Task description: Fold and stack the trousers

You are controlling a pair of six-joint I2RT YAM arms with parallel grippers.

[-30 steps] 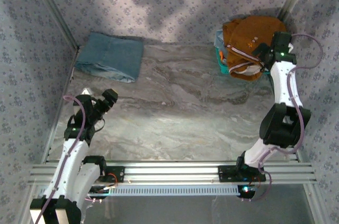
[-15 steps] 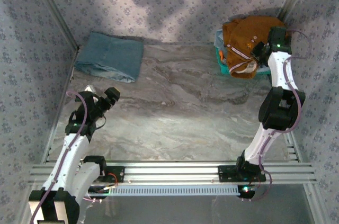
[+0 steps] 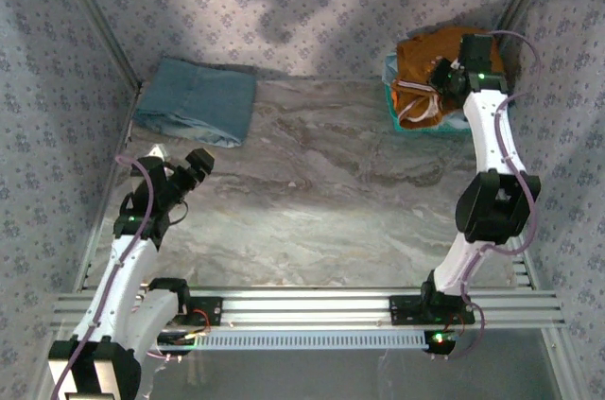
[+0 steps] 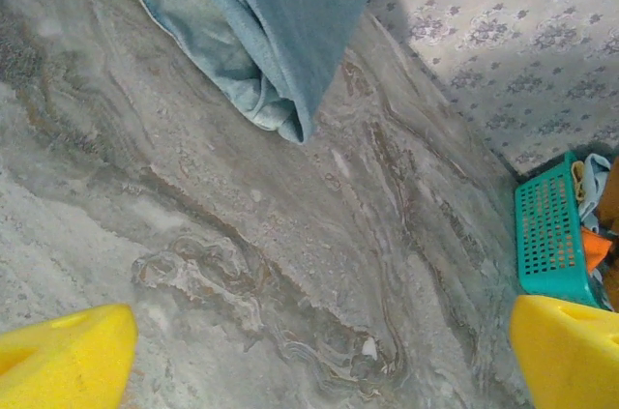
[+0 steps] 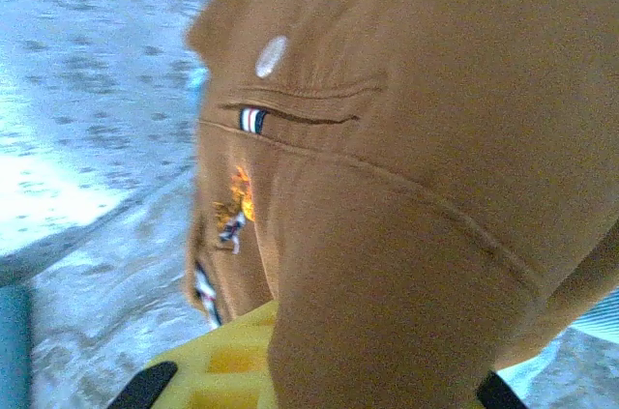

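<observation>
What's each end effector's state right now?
Left end effector: open, holding nothing.
Right end effector: closed on the trousers.

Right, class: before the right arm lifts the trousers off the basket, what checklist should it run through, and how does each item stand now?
1. Right fingers gripping the trousers: ok; cloth drapes over the one finger seen.
2. Trousers free of the basket: not ok; they are heaped on it.
3. Left fingers open and empty: ok.
4. Bare table to spread them on: ok.
5. Teal-blue garment out of the way: ok; it lies folded at the far left.
</observation>
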